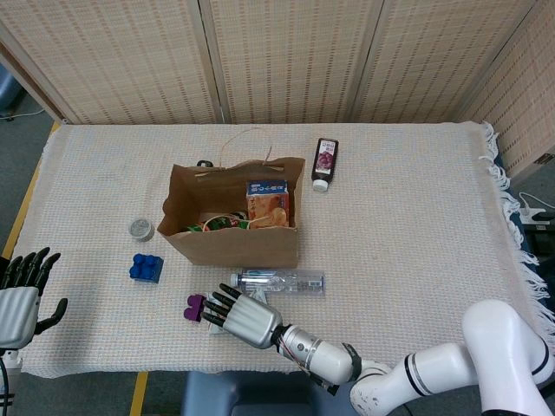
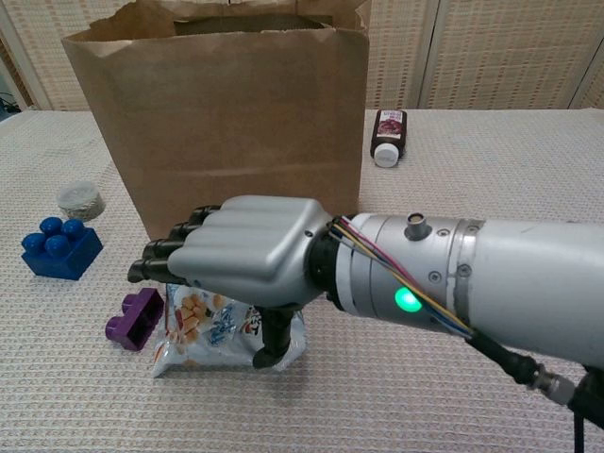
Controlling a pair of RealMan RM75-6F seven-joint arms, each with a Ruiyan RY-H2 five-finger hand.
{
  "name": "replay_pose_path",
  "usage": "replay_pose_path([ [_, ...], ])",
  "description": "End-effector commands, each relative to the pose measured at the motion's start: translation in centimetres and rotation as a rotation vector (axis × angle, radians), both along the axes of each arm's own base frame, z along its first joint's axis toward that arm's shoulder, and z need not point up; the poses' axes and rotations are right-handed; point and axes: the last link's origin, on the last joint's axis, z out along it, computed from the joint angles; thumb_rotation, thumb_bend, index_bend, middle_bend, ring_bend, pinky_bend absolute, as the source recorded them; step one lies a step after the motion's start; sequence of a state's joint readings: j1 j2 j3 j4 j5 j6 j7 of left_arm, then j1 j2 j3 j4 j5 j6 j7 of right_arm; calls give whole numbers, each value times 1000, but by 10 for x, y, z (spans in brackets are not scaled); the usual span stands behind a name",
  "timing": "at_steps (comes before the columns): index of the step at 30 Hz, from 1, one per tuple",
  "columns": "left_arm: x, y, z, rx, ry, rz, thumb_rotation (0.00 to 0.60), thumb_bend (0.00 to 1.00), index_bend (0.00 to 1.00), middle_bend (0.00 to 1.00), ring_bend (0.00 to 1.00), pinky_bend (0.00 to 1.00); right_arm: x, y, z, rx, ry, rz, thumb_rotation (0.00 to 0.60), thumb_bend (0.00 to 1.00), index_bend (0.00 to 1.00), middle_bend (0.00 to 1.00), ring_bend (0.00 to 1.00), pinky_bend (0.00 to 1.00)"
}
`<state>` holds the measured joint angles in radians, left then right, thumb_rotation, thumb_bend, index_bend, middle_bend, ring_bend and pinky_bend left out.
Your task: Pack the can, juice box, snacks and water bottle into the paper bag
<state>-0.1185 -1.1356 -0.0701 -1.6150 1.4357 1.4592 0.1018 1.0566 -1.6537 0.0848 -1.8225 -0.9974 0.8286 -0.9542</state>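
My right hand point(image 2: 247, 262) hovers palm-down, fingers spread and grasping nothing, directly above the crinkled white snack packet point(image 2: 224, 330), which lies flat on the table before the brown paper bag point(image 1: 232, 244).

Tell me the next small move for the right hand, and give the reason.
Probably lower the right hand and close its fingers around the snack bag. The hand hovers right above the bag, thumb beside its right edge, holding nothing. The snack bag and water bottle lie on the table outside the paper bag, and the snack bag is nearer the hand.
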Motion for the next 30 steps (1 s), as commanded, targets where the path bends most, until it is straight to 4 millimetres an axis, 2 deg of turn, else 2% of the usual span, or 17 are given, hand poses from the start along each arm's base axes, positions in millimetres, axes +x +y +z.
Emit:
replay_pose_path([
  [1, 0, 0, 0, -1, -1, -1, 600, 374, 90, 0, 0, 0, 0, -1, -15, -17, 47, -19, 600, 51, 0, 0, 0, 21],
  [10, 0, 0, 0, -1, 0, -1, 600, 374, 91, 0, 0, 0, 1, -3, -37, -39, 115, -63, 600, 51, 0, 0, 0, 2],
  [13, 0, 0, 0, -1, 0, -1, 600, 374, 91, 0, 0, 0, 3, -4, -44, -50, 118, -76, 600, 51, 0, 0, 0, 23],
  [16, 0, 0, 0, -1, -2, -2, 600, 373, 91, 0, 0, 0, 5, -5, -51, -65, 108, -82, 600, 51, 0, 5, 0, 126],
  [18, 0, 0, 0, -2, -3, -2, 600, 374, 93, 0, 0, 0, 6, -4, -53, -72, 98, -81, 600, 87, 14, 69, 41, 231],
  [20, 0, 0, 0, -3, -5, -2, 600, 374, 94, 0, 0, 0, 8, -4, -53, -81, 79, -72, 600, 169, 102, 168, 139, 354],
  [21, 0, 0, 0, -3, -6, -3, 600, 375, 94, 0, 0, 0, 8, -3, -53, -81, 70, -67, 600, 232, 200, 246, 225, 441],
  [23, 0, 0, 1, -4, -6, -3, 600, 374, 95, 0, 0, 0, 9, -3, -50, -86, 45, -56, 600, 313, 339, 350, 339, 538],
  [26, 0, 0, 1, -4, -6, -4, 600, 374, 96, 0, 0, 0, 8, -2, -46, -88, 19, -46, 600, 382, 467, 443, 443, 604],
  [30, 0, 0, 0, -3, -4, -3, 600, 374, 96, 0, 0, 0, 9, -1, -38, -85, -16, -43, 600, 396, 527, 484, 483, 633],
])
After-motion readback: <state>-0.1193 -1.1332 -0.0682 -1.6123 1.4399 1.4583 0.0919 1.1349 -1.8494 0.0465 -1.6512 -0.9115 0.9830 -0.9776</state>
